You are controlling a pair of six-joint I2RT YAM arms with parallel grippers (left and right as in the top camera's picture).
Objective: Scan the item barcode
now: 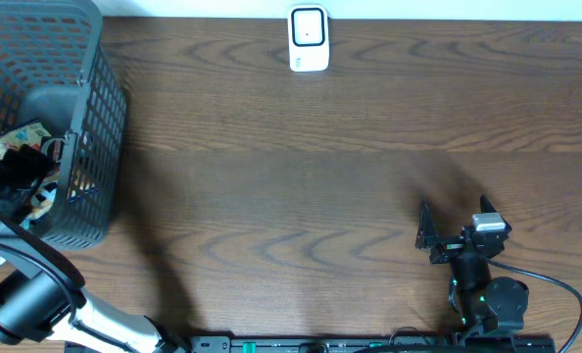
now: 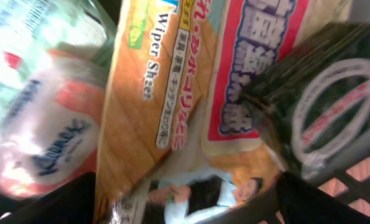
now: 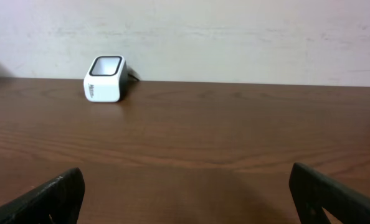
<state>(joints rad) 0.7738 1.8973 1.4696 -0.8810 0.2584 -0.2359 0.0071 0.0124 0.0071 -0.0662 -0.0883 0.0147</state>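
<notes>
From across the room, the whole job hangs on the far left corner of the table (image 1: 320, 176). The grey mesh basket (image 1: 95, 147) stands there, and the left arm reaches down into it. The items to be scanned are all in the basket, and none is out on the wood.

Seen from the left wrist, the left gripper (image 2: 184, 193) has its jaws spread wide, one dark finger at each lower corner of the view, and nothing is clamped between them. Directly ahead, between the fingers, lies the orange wiper sheet pack (image 2: 154, 124). Its long axis runs away from the gripper with a slight lean, so the jaws straddle its narrow width. That looks like the item being lined up for a grasp. A Kleenex tissue pack (image 2: 48, 143) crowds it on one side, and a dark green packet (image 2: 322, 106) rests against the basket wall on the other. I can see no barcode on any face.

The white barcode scanner (image 1: 309, 39) sits at the middle of the table's far edge, well apart from the basket. The right gripper (image 3: 186, 186) hovers near the front right of the table with its jaws wide and empty. It faces the wall, with the scanner ahead and off to its left. The left arm is much the nearer to the items. Whatever it lifts would have to travel along the far edge towards the scanner.
</notes>
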